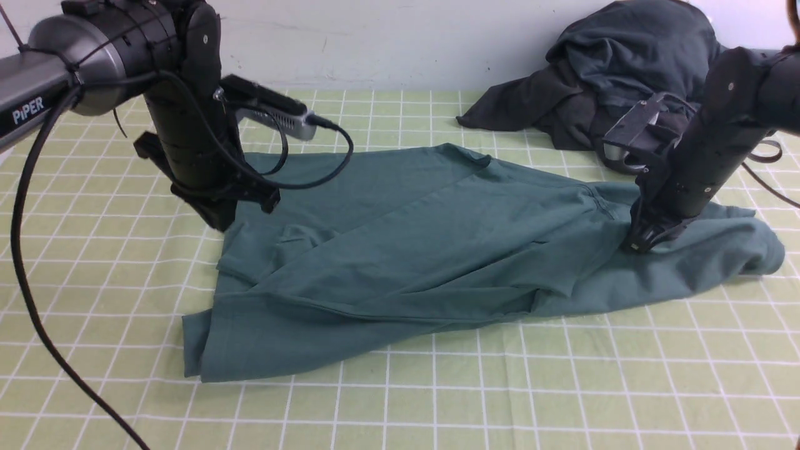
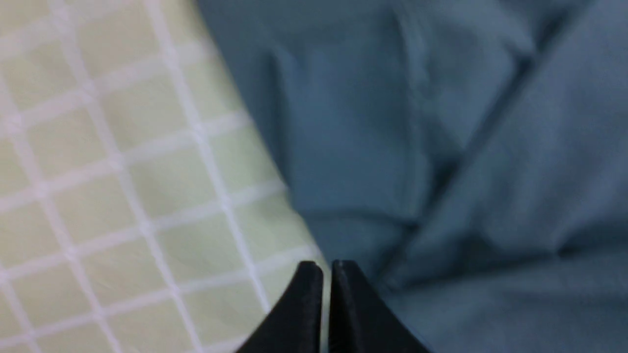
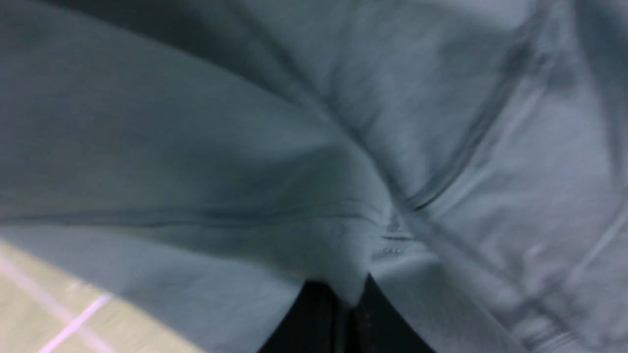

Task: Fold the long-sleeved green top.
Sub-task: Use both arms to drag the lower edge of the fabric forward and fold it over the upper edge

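there is one green long-sleeved top (image 1: 425, 250). it lies spread out and wrinkled across the middle of the counter (image 1: 94, 294), which is covered by a light green cloth with white squares. there is one heap of dark grey clothes (image 1: 625, 69), at the far right of the counter against the pale wall (image 1: 375, 37), behind the right part of the top. there are two arms. the left arm (image 1: 187, 125) points down at the far left corner of the top. the right arm (image 1: 706, 162) points down on the right part of the top, near its bunched right end.

the left jaws are together, with only a thin slit between the two black tips, and no cloth shows between them. in the left wrist view the tips are just at the border where the edge of the top meets the counter. the right jaws are clamped on the top: in the right wrist view a fold of the green cloth is pinched between the tips, and creases run out from that place.

one black cable (image 1: 19, 262) hangs from the left arm and crosses the near left side of the counter. in the front view the right arm stands in front of the lower part of the dark heap, and the left arm hides the far left corner of the top.
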### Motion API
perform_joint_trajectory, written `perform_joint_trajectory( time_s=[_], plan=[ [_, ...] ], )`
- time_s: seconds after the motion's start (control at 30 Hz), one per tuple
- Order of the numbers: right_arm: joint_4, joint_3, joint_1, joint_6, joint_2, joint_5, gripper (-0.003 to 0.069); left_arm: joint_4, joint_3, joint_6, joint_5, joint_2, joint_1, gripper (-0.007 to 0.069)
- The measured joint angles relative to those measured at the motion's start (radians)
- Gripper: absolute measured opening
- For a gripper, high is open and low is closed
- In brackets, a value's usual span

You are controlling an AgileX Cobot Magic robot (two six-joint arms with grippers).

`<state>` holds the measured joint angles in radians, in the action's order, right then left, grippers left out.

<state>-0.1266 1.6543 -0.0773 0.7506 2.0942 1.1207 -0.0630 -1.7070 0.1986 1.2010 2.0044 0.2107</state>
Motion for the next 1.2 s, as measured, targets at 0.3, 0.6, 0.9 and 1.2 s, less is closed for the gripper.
perform_joint_trajectory(
  time_s=[0.3,0.6,0.9,1.2],
  plan=[
    [-0.027,0.001,0.0,0.015,0.0,-0.01,-0.0003,0.013,0.171,0.031,-0.031,-0.008,0.002,0.0315],
    [-0.029,0.001,0.0,0.023,0.0,-0.025,-0.0003,0.012,0.177,0.061,-0.083,0.07,0.002,0.0309],
    [-0.019,0.001,0.0,0.026,0.0,0.026,-0.0003,0.01,0.118,0.025,-0.078,-0.037,0.002,0.0016],
    [0.066,0.007,0.0,0.042,0.0,-0.028,-0.0003,-0.06,-0.009,-0.088,-0.396,-0.121,-0.06,0.0016]
  ],
)
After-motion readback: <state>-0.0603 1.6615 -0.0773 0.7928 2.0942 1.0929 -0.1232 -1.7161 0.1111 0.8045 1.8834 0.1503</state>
